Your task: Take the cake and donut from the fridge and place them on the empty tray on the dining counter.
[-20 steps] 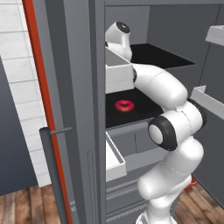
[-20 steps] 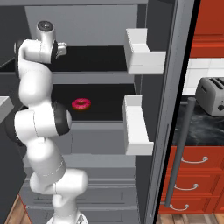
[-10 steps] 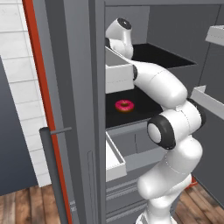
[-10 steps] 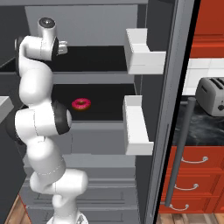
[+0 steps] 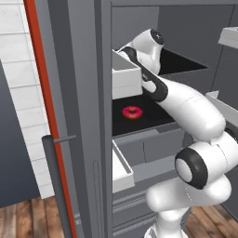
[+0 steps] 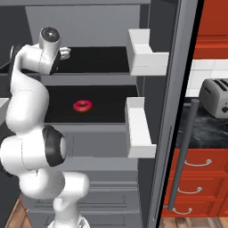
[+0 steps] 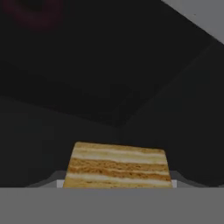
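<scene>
The fridge [image 5: 88, 93] stands open, its shelves [image 6: 102, 60] black. In the hand view the cake [image 7: 118, 164], a tan layered square block, sits between the fingertips of my gripper [image 7: 116, 183], which is shut on it. My gripper [image 6: 67, 52] is at the left end of the upper shelf, beside a white door bin [image 5: 124, 76]. The donut [image 5: 132, 112], a ring with pink icing, lies alone on the shelf below [image 6: 83, 105], apart from the arm. The tray and the dining counter are out of view.
White door bins [image 6: 144, 55] [image 6: 138, 129] jut from the right door. A lower bin [image 5: 122, 167] sticks out of the left door near my arm's elbow. Right of the fridge, a toaster [image 6: 216, 97] stands on a black-topped kitchen counter over red drawers [image 6: 200, 178].
The jaws have closed from wide open onto the cake. The hand has shifted a little toward the fridge opening at the upper shelf. The donut has not moved.
</scene>
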